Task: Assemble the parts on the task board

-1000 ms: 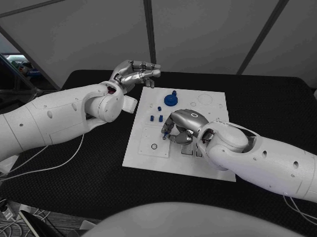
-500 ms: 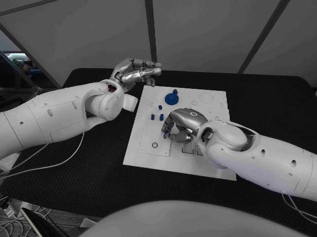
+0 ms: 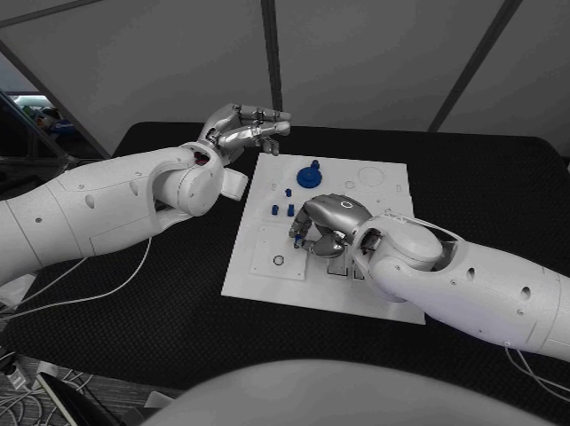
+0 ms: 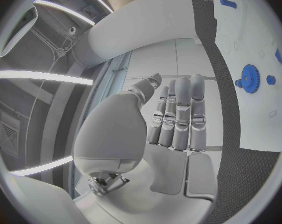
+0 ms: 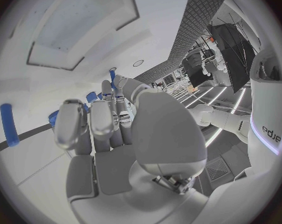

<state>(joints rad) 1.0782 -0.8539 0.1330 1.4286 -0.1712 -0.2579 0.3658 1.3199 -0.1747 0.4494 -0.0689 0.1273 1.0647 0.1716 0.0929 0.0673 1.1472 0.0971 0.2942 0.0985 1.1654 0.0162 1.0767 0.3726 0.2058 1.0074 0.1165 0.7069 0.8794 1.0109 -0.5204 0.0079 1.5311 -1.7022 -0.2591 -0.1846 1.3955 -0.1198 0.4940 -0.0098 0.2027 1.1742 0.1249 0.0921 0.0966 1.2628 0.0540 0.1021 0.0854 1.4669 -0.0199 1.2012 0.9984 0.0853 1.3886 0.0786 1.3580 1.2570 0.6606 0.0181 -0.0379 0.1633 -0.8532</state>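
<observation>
My right hand is down over the middle of the white board, fingers curled toward its surface. They are pinching a part; the right wrist view shows the fingers drawn together with bits of blue past them, and a blue peg gripped between thumb and finger. My left hand is raised off the far left corner of the board, fingers curled in side by side and holding nothing.

On the board, the blue gear stands at the far end, to the left of the middle, with a few small blue pegs nearer, just left of my right hand. Another blue peg stands upright on the white surface in the right wrist view.

I judge I am at a pick or an insertion under the right hand. Next I would want the pinched peg held upright and lined up squarely over its hole before pressing down.
</observation>
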